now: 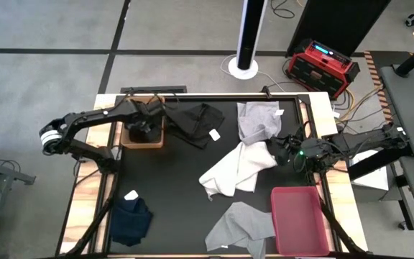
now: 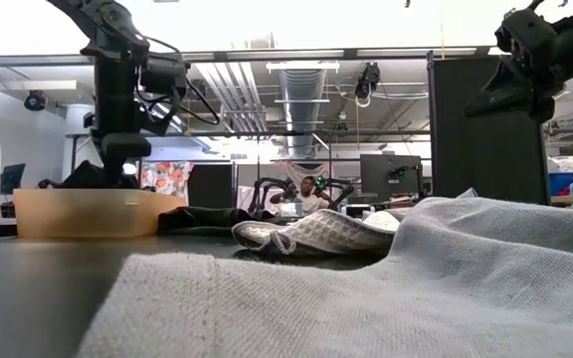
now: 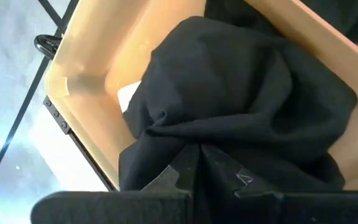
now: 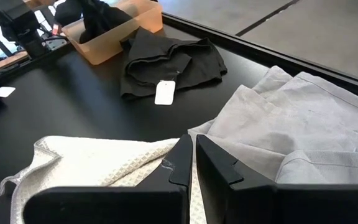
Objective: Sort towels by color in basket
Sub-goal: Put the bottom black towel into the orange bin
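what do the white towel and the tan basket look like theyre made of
The white towel looks like waffle-weave cotton: a grid of small raised cells and a stitched hem, matte. The tan basket looks like smooth molded plastic, slightly translucent, with thin rigid walls and rounded corners; this is a guess from its look. The left tool holds a black towel inside it.

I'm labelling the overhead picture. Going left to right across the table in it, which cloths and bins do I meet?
navy towel → tan bin under the left gripper → black towel → white towel → red bin. The two grey towels overlap that span, so I leave them out.
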